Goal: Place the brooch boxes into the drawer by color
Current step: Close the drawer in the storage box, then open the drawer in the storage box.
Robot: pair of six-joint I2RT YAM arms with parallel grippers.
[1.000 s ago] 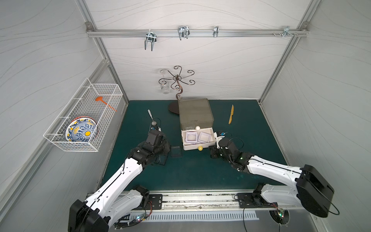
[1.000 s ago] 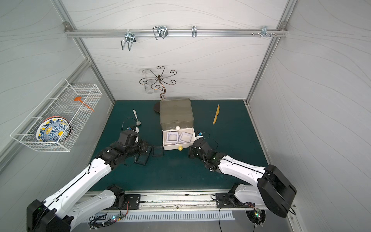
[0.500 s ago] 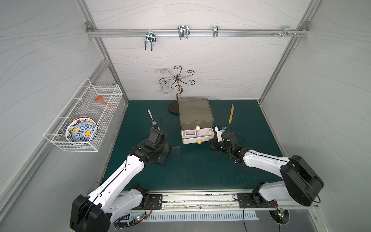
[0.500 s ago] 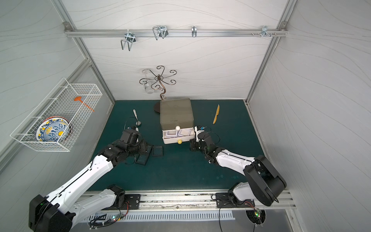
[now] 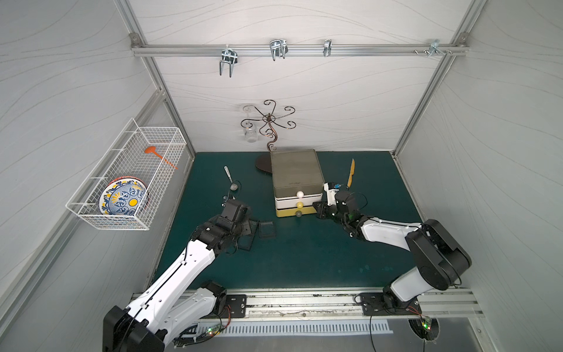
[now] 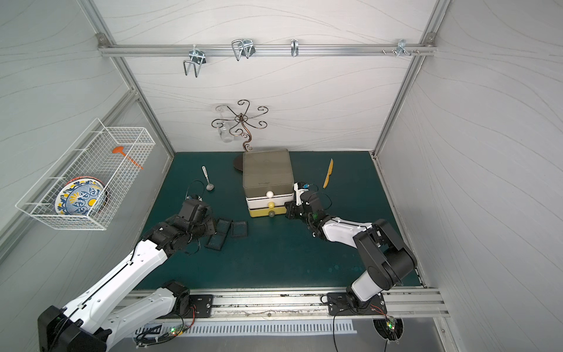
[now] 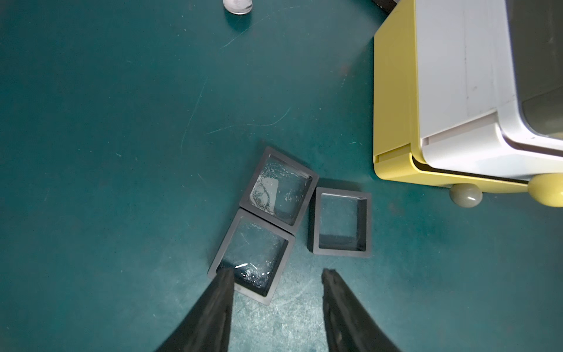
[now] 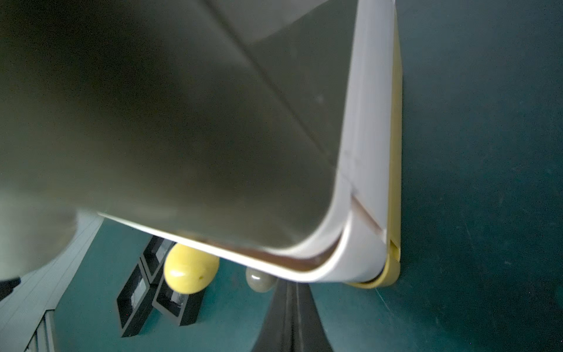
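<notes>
1. Edges: the drawer chest [image 5: 297,183] stands mid-mat toward the back wall, all three tiers pushed in, knobs facing the front rail. The green mat [image 5: 304,262] runs open from the knobs down to the rail and between my two arms.
2. Three black brooch boxes [image 7: 340,222] lie flat on the mat, left of the chest's front and apart from it. Two touch edge to edge; the third lies just beside them with a thin gap.
3. A spoon [image 5: 230,179] lies behind my left arm and a yellow knife [image 5: 351,176] behind my right, both apart from the arms.
4. My left gripper [image 7: 277,271]: jaws about half open, holding nothing. It is low over the nearest box. In the left wrist view one finger [image 7: 219,292] overlaps that box's corner and the other is over bare mat. Contact: cannot tell.
5. My right gripper [image 8: 291,292]: fingers pressed together, empty. The tip sits at the chest's front right corner, just under the white tier's front edge. Touching or not: cannot tell.
6. Against a second ago: the white tier stood pulled out with two pale-rimmed boxes inside; now it is in. My right gripper has followed it to the chest. My left arm and the black boxes are much where they were.
</notes>
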